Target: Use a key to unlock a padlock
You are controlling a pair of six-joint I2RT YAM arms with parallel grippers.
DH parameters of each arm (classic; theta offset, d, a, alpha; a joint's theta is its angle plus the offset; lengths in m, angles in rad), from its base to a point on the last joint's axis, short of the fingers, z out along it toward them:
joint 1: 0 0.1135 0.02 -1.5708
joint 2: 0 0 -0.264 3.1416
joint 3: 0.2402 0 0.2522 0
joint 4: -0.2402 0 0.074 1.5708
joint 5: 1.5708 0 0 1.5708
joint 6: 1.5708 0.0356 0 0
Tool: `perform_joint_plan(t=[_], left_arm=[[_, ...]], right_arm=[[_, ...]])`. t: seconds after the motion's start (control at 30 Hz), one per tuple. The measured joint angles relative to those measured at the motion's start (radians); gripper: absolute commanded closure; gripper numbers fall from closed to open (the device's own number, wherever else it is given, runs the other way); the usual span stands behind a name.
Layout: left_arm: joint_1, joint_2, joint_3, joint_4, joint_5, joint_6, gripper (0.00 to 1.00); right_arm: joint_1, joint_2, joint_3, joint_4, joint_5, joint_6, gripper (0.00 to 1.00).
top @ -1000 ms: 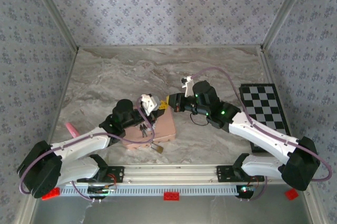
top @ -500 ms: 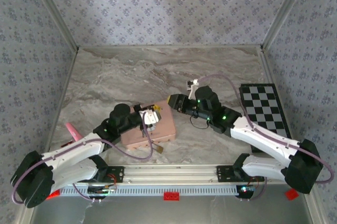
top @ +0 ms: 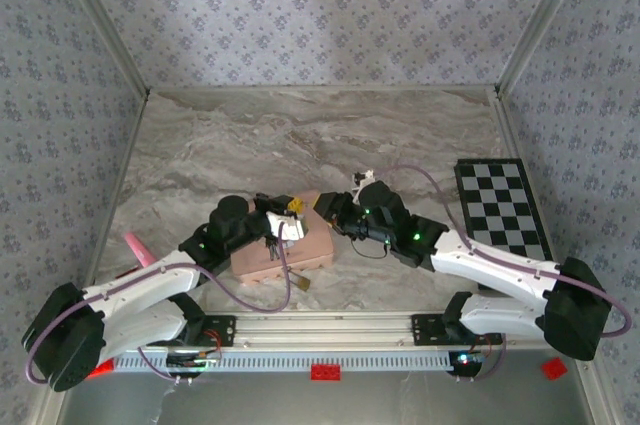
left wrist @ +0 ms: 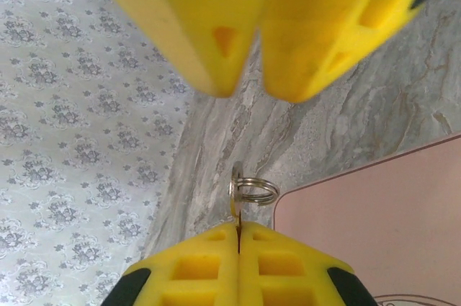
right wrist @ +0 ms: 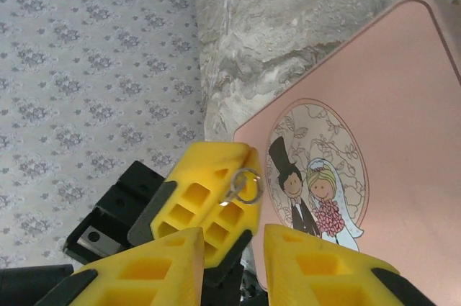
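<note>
Left jaws pinch key (left wrist: pixel 235 198); right jaws parted nearby.

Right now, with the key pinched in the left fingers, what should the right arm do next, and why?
Probably move the right fingers onto the key's ring and close them to take the key. They stand open and empty, the left fingers are shut on the key, and the padlock lies ungripped beside the pink tin's near edge.

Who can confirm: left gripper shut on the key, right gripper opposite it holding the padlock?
Left gripper is shut on the key, yes. But the right gripper holds nothing: the right wrist view shows its jaws apart and empty. The padlock lies on the table beside the pink tin, seen in the top view.
</note>
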Motion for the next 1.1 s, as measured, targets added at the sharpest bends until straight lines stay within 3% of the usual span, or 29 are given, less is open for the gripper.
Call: perform_joint_plan(t=[0.7, 1.1], left_arm=[[-0.040, 0.026, 0.000, -0.020, 0.011, 0.057, 1.00], [-0.061, 0.036, 0.001, -0.039, 0.007, 0.076, 1.00]], right_arm=[[0.000, 0.026, -0.024, 0.012, 0.005, 0.068, 0.70], [0.000, 0.072, -0.024, 0.031, -0.021, 0.089, 0.75]])
